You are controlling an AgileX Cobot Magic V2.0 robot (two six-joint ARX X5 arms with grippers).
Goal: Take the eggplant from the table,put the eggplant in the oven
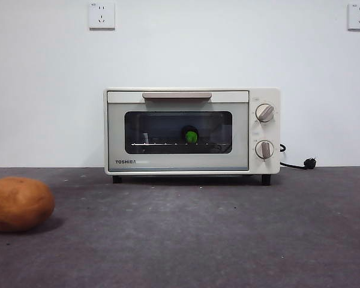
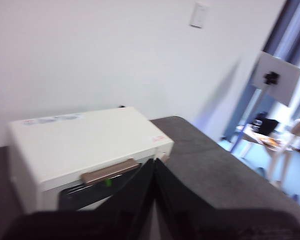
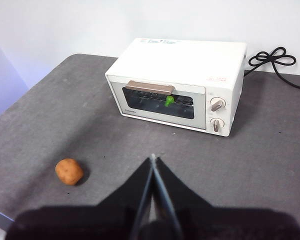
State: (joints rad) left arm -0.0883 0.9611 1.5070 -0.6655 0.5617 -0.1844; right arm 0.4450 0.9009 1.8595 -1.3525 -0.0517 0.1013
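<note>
The surface [image 1: 228, 240] is dark grey, felt-like and speckled, w/ a white wall rising behind its far edge. The oven [image 1: 192, 131], cream-white w/ "TOSHIBA" printed low on the door, stands at the middle of the far edge, door shut, beige bar handle [image 1: 177, 95] across the top of the door and two round knobs [image 1: 264, 113] stacked on its right panel. Its black power cord [image 3: 271, 56] lies coiled on the surface behind the oven, near the far edge, plug [image 1: 310, 162] resting beside the wall. Thru the dark glass window the eggplant [image 1: 191, 135] sits inside the oven on the wire rack (only its bright green stem cap and a bit of dark body show, approx. mid-window). The potato [image 1: 19, 204], round and orange-brown, rests near the surface's front left edge, well apart from the oven. The left claw [image 2: 154, 162] hangs above and in front of the oven, jaws pressed together, holding nothing. The right claw [image 3: 153, 157] hovers high over the front part of the surface, jaws likewise pressed together, empty. Two wall sockets [image 1: 102, 15] sit high on the wall.
</note>
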